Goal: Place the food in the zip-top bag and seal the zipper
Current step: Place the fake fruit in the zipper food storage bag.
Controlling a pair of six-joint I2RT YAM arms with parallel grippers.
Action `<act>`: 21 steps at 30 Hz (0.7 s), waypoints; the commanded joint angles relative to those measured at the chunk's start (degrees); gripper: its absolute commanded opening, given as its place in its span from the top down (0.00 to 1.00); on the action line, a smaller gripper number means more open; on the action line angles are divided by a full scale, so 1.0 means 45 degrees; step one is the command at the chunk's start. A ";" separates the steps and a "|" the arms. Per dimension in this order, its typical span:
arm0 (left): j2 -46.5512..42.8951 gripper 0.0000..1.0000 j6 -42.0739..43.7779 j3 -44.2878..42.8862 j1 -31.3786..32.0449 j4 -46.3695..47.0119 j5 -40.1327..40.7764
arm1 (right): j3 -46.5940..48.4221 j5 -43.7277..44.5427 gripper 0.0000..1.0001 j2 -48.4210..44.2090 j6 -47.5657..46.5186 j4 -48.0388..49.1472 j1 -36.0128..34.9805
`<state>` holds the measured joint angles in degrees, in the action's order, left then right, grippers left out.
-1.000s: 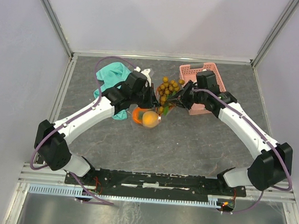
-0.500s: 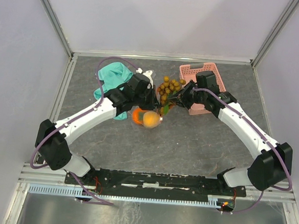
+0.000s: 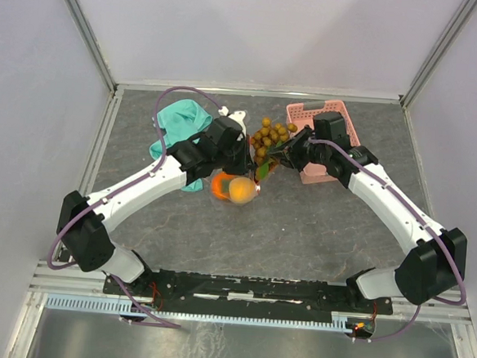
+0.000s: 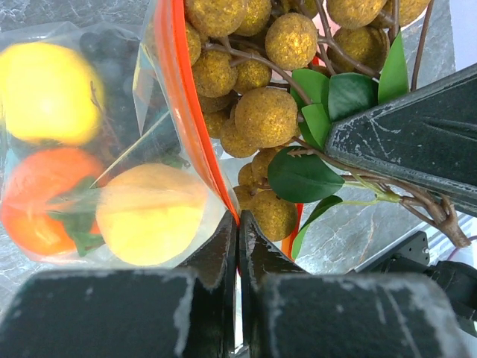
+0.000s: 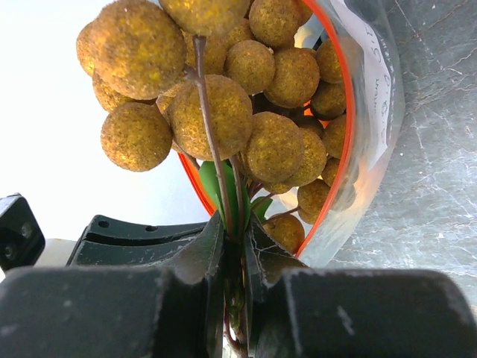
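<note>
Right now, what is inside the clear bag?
The zip-top bag holds a lemon, an orange fruit, a paler round fruit and dark grapes. The berry cluster sits partly in its mouth. Anything beneath is hidden.

Grey, stone-veined surface point(image 3: 300, 232). Bears a crumpled teal cloth point(image 3: 184, 116) at far left and a pink slatted basket point(image 3: 298, 118) at far right, well apart, both near the back edge.

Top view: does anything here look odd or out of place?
Only the berry cluster: gripped by its stem in the right pincer, it pokes partway into the zip-top bag, many berries outside the mouth.
</note>
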<state>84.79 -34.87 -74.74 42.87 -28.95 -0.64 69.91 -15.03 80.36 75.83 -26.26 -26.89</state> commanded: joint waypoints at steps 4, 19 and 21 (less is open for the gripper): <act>0.0355 0.97 0.1050 -0.0900 0.0379 -0.0511 0.0806 | 0.0266 0.0443 0.98 -0.0227 0.0648 0.1318 0.0000; 0.0488 0.97 0.0785 -0.1612 0.0276 -0.0553 0.0672 | 0.0418 -0.0034 0.98 0.0202 -0.1823 0.0012 -0.0097; 0.0557 0.97 0.0727 -0.1798 0.0237 -0.0617 0.0549 | 0.0346 -0.0030 0.98 0.0161 -0.2246 -0.0182 -0.0185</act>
<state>86.74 -32.25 -79.05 44.16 -32.16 2.87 69.91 -15.22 81.60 71.40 -26.50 -27.03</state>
